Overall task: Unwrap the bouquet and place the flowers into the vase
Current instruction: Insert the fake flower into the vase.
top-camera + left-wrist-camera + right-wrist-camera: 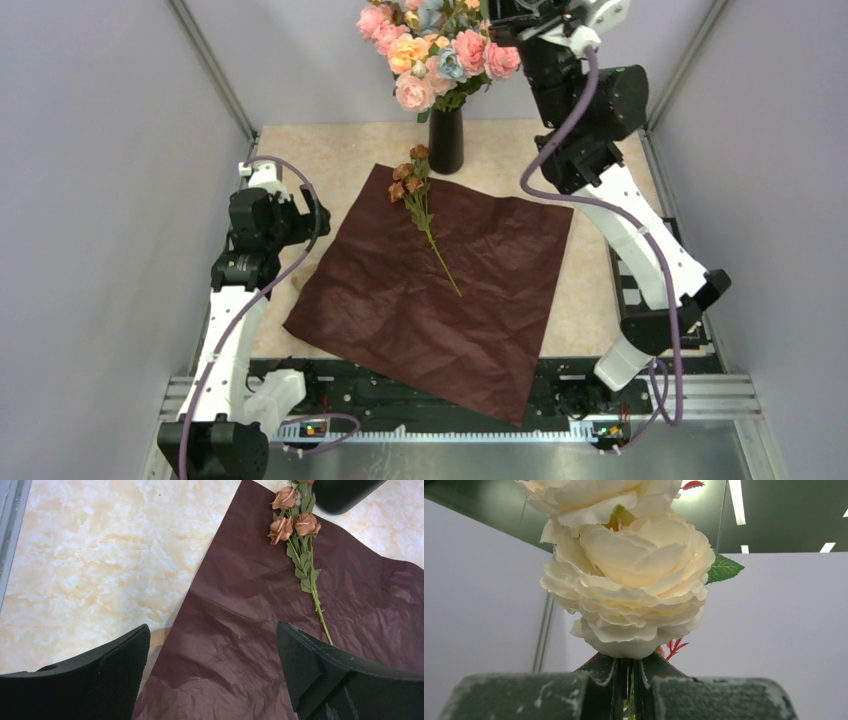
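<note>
Two stems outstanding: one in hand, one lying loose.

Item 1. Cream-white roses (634, 590): the right fingers (524, 695) are clenched tight on their stem. The blooms are uppermost, raised high above the vase (446, 140). The stem's lower end is hidden, so I cannot tell whether it has entered the neck. Hazard: the neck is narrow and already crowded by the large blooms (440, 50). A stem lowered off-centre would likely snag on them, bend, or lean on the slim vase and tip it.

Item 2. Brown-rose stem (425, 205): flat on the maroon paper (440, 320), heads just beside the vase foot, tail pointing toward the arms. Hazard: it is thin and lies flush, so a pinch may gather paper with it. A grab near the heads risks knocking the vase.

Item 3. Maroon paper: unfolded on the desk (320, 150), far edge at the vase foot. Whether the vase stands on it cannot be told. Hazard: if it does, any drag on the sheet would likely shift or topple the vase.

Item 4. Left fingers (100, 675): released, spread wide, holding nothing, hovering over the paper's left edge. Hazard: a descent here would likely catch paper, not stem.
</note>
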Available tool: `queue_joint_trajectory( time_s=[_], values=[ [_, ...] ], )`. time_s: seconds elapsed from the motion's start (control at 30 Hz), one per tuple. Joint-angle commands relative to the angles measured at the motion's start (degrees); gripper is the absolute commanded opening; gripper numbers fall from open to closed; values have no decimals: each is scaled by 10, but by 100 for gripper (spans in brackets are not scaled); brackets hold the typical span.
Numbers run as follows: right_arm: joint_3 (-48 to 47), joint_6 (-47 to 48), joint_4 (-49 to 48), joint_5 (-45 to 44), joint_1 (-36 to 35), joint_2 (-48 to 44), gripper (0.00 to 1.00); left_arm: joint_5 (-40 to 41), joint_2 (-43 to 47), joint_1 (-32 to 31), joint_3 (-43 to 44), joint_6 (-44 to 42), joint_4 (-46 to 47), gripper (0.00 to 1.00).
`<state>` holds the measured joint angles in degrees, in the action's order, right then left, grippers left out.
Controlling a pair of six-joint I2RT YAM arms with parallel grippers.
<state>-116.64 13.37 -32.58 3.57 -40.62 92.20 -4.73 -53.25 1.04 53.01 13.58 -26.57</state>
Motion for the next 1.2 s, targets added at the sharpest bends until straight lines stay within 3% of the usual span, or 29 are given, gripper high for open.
queue_joint_trajectory(
  time_s=[0.0,0.27,0.57,1.17],
  values=[
    [-85,40,34,-14,-5,46,0,-5,6,3,-4,4,25,99],
    [-216,89,99,-33,-5,136,0,-10,7,3,-5,5,26,99],
    [-220,103,109,-60,10,153,0,-17,6,3,-4,7,27,99],
    [-256,-9,198,6,75,219,0,-18,0,3,-5,7,26,99]
  ],
)
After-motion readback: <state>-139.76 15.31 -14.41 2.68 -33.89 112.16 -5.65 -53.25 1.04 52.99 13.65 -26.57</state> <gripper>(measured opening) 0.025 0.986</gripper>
